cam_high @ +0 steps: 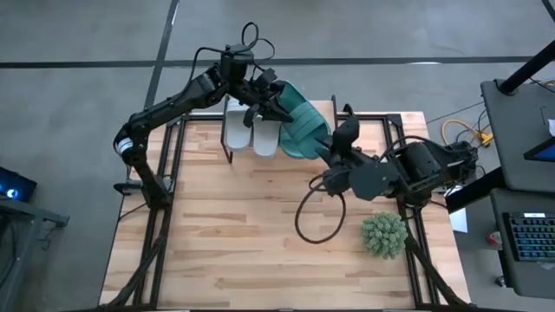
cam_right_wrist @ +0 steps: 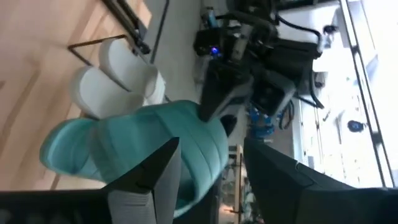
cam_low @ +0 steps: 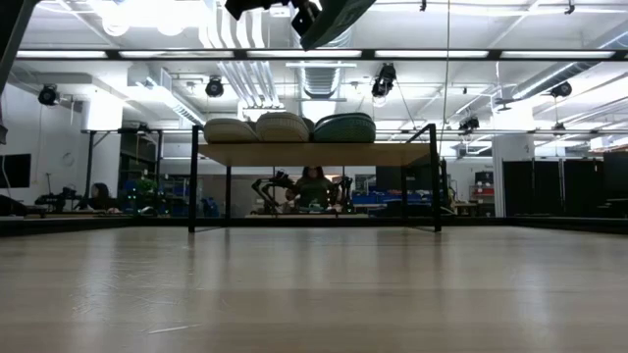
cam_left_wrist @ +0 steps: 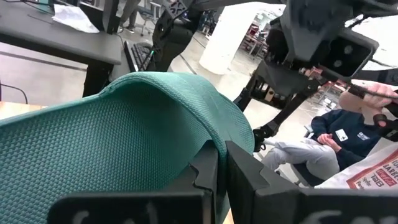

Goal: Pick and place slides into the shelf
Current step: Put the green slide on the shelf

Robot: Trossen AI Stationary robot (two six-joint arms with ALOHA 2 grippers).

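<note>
Jaws of the left gripper [cam_high: 260,97] were pinched on a teal slide [cam_high: 290,100] held above the shelf [cam_low: 314,154], apparently for placing beside three slides already there, while the right gripper [cam_right_wrist: 208,171] stood spread nearby

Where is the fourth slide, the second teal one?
In the high view, the second teal slide hangs above the shelf, gripped by the left claw, just over the teal slide already lying beside the white pair.
</note>
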